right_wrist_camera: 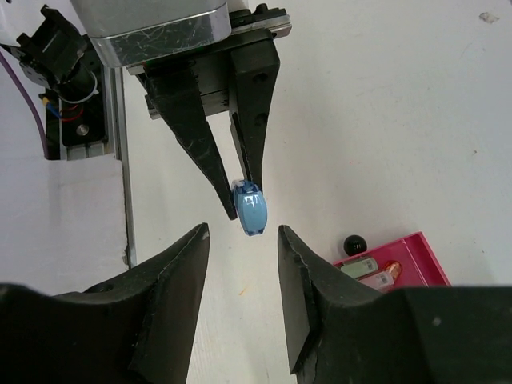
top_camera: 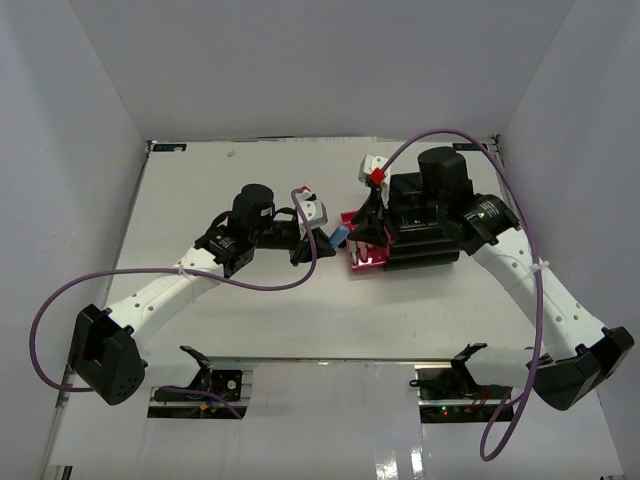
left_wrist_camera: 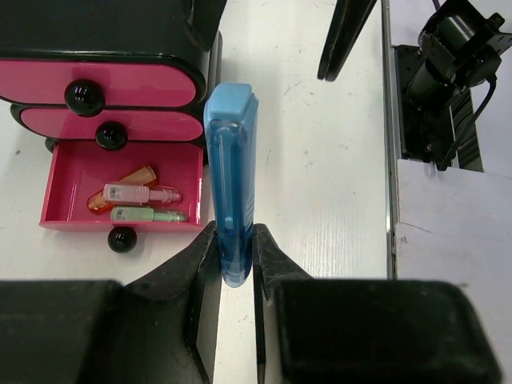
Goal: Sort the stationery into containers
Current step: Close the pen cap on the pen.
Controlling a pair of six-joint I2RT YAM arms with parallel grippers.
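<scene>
My left gripper (left_wrist_camera: 237, 248) is shut on the light-blue piece (left_wrist_camera: 232, 176) and holds it above the table, just left of the black cabinet (left_wrist_camera: 104, 32). The bottom magenta drawer (left_wrist_camera: 72, 172) is pulled open. In it lie an orange-capped (left_wrist_camera: 136, 178), a pink (left_wrist_camera: 132, 193) and a green (left_wrist_camera: 144, 214) item. The two upper drawers (left_wrist_camera: 144, 84) are shut. My right gripper (right_wrist_camera: 244, 240) is open and empty, facing the light-blue piece (right_wrist_camera: 252, 210) end-on with a gap between them. In the top view the piece (top_camera: 340, 236) hangs between the left gripper (top_camera: 318, 240) and the open drawer (top_camera: 365, 257).
The right arm (top_camera: 480, 220) reaches over the cabinet (top_camera: 425, 235). The table's near edge with its metal rail and arm mounts (left_wrist_camera: 440, 72) lies below the left gripper in the top view. White walls enclose the table on three sides.
</scene>
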